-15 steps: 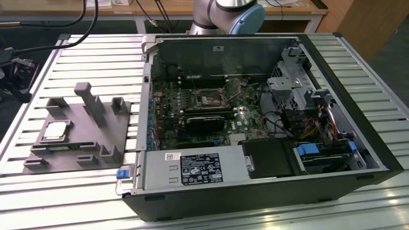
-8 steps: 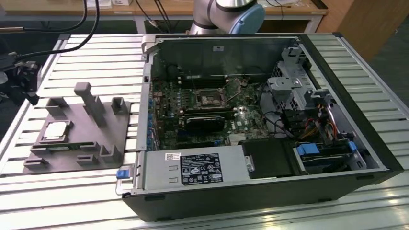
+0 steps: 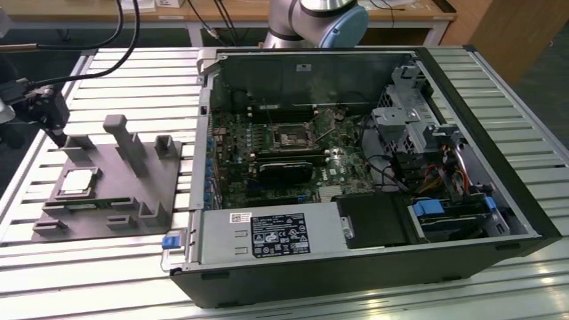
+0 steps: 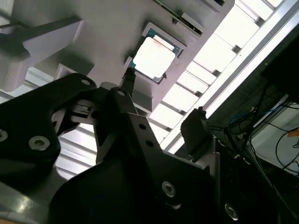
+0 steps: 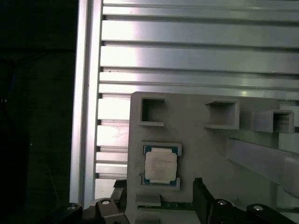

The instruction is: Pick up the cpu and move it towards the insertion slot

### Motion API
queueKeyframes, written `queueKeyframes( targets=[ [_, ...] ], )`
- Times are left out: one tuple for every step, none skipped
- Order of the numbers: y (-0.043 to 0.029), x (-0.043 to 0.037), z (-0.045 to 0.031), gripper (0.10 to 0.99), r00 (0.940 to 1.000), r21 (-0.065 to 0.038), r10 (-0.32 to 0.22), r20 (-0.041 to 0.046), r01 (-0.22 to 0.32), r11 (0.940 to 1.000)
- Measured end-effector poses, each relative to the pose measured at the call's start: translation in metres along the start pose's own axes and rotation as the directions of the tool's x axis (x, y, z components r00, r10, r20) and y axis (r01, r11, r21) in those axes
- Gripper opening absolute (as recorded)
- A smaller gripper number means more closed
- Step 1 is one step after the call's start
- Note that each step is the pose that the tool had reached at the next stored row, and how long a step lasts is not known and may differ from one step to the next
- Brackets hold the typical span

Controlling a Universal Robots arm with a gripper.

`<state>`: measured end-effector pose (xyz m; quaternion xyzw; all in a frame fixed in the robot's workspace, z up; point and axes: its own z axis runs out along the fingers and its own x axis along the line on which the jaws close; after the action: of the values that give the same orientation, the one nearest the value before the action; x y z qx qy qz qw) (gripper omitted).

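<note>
Exterior view: the cpu (image 3: 78,181) lies flat in the grey fixture (image 3: 124,190) by the surface's (image 3: 116,73) edge, well apart from the insertion slot (image 3: 291,139). Second wrist view: a fingertip (image 4: 129,79) hangs near the cpu's (image 4: 153,57) corner. First wrist view: the gripper (image 5: 159,183) is spread wide and empty — the cpu (image 5: 160,165) sits just beyond it.

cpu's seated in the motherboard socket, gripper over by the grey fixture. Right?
Not quite. The cpu lies in a recess of the grey fixture, not in the socket. The first wrist view shows it there, and in the exterior view the insertion slot has a bare dark centre. The gripper is by the fixture, as you said.
</note>
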<state>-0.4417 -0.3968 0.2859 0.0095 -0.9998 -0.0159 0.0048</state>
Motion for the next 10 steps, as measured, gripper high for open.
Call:
queueKeyframes(
  targets=[
    [0.0, 0.0, 0.0008, 0.702, 1.0, 0.0, 0.0, -0.0001, 0.0, 1.0],
    [-0.0001, 0.0, 0.0016, 0.702, 1.0, 0.001, 0.0, 0.0, 0.0, 1.0],
    [-0.0001, 0.0, 0.0023, 0.702, 1.0, 0.001, 0.0, 0.0, 0.0, 1.0],
    [-0.0001, 0.0, 0.0031, 0.765, 1.0, 0.001, 0.0, 0.0, 0.0, 1.0],
    [-0.0001, 0.0, 0.0038, 0.765, 1.0, 0.001, 0.0, -0.0001, 0.0, 1.0],
    [-0.0002, 0.0, 0.0045, 0.765, 1.0, 0.001, 0.0, 0.0, 0.0, 1.0],
    [-0.0003, 0.0, 0.0052, 0.765, 1.0, 0.001, 0.0, -0.0001, 0.0, 1.0],
    [-0.0004, 0.0, 0.0059, 0.765, 1.0, 0.001, 0.0, 0.0, 0.0, 1.0],
    [-0.0005, 0.0, 0.0066, 0.765, 1.0, 0.001, 0.0, -0.0001, 0.0, 1.0],
    [-0.0006, 0.0, 0.0073, 0.765, 1.0, 0.001, 0.0, -0.0001, 0.0, 1.0]
  ],
)
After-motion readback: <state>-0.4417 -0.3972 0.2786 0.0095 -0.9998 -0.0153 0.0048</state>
